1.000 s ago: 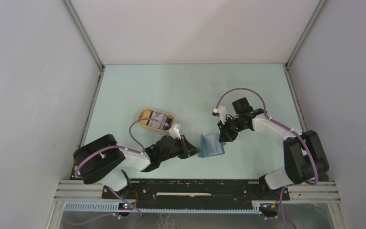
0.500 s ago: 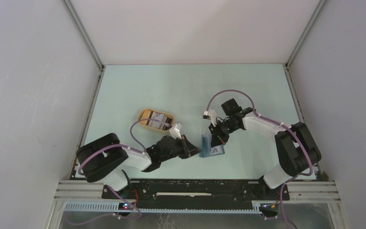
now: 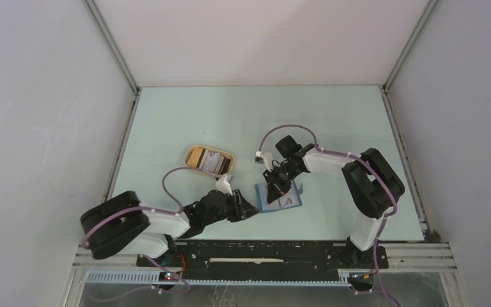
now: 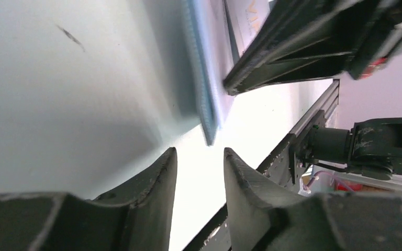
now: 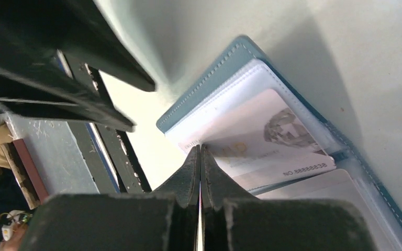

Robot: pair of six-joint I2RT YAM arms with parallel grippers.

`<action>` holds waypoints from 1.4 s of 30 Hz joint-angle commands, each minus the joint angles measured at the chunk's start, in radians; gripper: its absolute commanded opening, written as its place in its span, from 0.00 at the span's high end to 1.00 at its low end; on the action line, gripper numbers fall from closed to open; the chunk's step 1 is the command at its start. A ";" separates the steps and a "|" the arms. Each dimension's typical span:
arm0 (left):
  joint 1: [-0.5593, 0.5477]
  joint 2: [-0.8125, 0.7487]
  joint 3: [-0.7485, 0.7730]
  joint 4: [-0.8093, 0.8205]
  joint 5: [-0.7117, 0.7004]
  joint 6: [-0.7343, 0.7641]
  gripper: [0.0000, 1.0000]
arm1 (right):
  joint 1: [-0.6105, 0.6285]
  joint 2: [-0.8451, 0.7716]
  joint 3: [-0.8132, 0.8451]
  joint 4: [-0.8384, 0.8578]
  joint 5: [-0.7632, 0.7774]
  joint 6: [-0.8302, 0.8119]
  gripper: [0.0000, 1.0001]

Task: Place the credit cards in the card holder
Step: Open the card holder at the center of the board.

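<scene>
Card insertion: right gripper [image 5: 200, 150], closed, presses credit card [image 5: 272, 137] into card holder [image 5: 225, 61] at its tips; left gripper [image 4: 200, 155] part-open, empty. Next, probably: push deeper.

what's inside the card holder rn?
Beside another pale card, one with a printed picture lies in a clear sleeve of the open card holder. The shut right end effector covers its near edge; any cards beneath can't be seen.

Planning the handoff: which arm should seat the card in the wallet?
Probably right. The right gripper, shut, rests its tip on a card in the open wallet; the left gripper stands open beside it, empty.
</scene>
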 commanded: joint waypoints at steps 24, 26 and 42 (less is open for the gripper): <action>0.007 -0.191 0.189 -0.222 -0.014 0.231 0.46 | -0.106 -0.011 0.172 -0.290 -0.088 -0.224 0.75; 0.018 -0.139 0.184 -0.164 0.016 0.217 0.45 | -0.112 -0.006 0.177 -0.295 -0.087 -0.220 0.74; 0.057 0.047 0.188 0.032 0.110 0.136 0.53 | -0.139 0.015 0.178 -0.302 -0.113 -0.210 0.73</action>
